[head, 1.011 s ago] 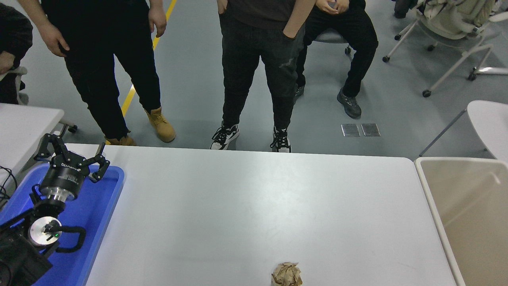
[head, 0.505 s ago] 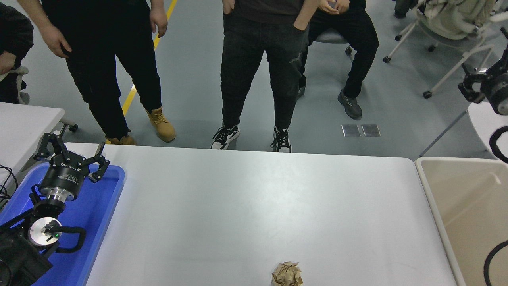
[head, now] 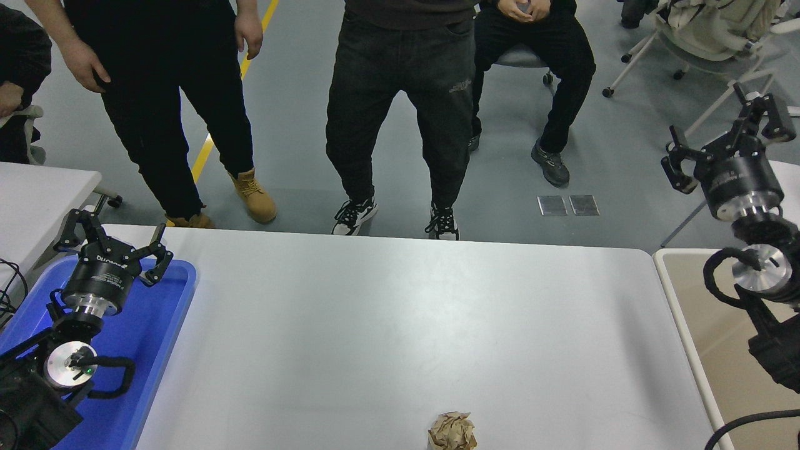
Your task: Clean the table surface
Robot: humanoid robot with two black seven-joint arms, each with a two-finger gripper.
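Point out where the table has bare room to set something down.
Nearly all the table surface is bare, from the blue tray across to the beige bin. Only the crumpled paper ball sits at the near edge.

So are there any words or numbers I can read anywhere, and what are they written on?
left gripper: white print on its black body, too blurred to read.
right gripper: faint print on its black body, too small to read.
A standing person's trousers: a small pale mark on the thigh, not readable.
the table surface, blue tray and crumpled paper ball: no writing.
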